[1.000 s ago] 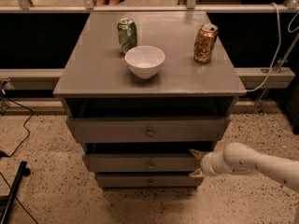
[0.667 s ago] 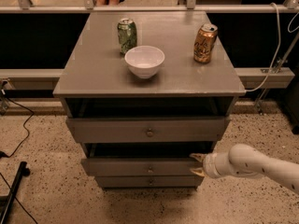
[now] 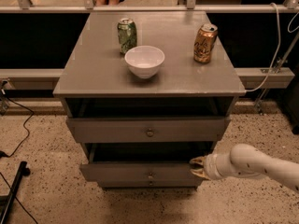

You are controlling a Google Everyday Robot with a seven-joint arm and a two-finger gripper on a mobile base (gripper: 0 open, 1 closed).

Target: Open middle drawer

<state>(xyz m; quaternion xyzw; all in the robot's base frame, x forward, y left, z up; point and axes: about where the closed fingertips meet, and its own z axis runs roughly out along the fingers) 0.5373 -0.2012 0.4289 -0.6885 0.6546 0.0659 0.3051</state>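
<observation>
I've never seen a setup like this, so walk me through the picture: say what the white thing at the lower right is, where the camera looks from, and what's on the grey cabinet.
The white tube at the lower right is a robot's arm. At its tip is the gripper, its pinching hand, at the right end of the middle drawer, which stands slightly pulled out. One camera looks down at the cabinet's front. On the cabinet top stand a green can, a white bowl and a gold can. Whether the gripper clasps anything, I cannot tell.
</observation>
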